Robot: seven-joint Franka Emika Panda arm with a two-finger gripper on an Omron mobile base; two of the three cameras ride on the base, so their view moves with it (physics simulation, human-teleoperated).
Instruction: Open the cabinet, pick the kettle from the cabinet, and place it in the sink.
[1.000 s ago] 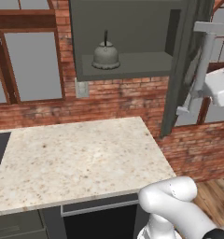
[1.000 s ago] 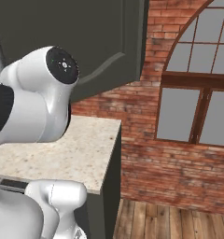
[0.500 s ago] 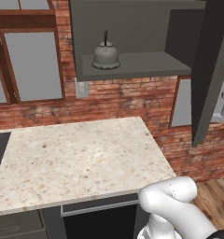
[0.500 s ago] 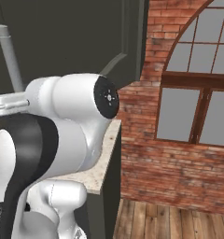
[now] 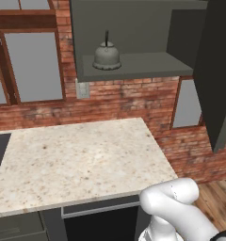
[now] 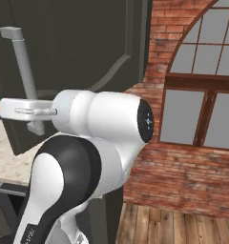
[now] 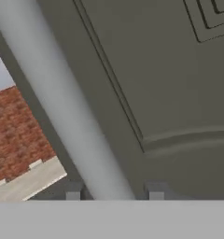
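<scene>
Brick walls and a speckled counter [image 5: 82, 160] frame the scene. At the gripper [image 7: 115, 195], fingers are seen straddling the door handle [image 7: 62, 107] without clamping it (door swung wide), so the kettle [image 5: 107, 56] is exposed on the cabinet [image 5: 133, 66] shelf.

One kettle [image 5: 106, 57], one cabinet [image 5: 133, 19] (door open), one counter [image 5: 82, 160].

Cabinet [image 5: 133, 28] — dark grey-green inside and out; door carries an arched raised-panel pattern, bar handle [image 6: 26, 71] pale silver-grey. Kettle [image 5: 107, 57] on the cabinet shelf: dull grey metal, thin dark handle. Countertop [image 5: 82, 160] below the cabinet — beige speckled stone. Wall [image 5: 119, 101] behind the cabinet: red brick, pale mortar lines.
</scene>
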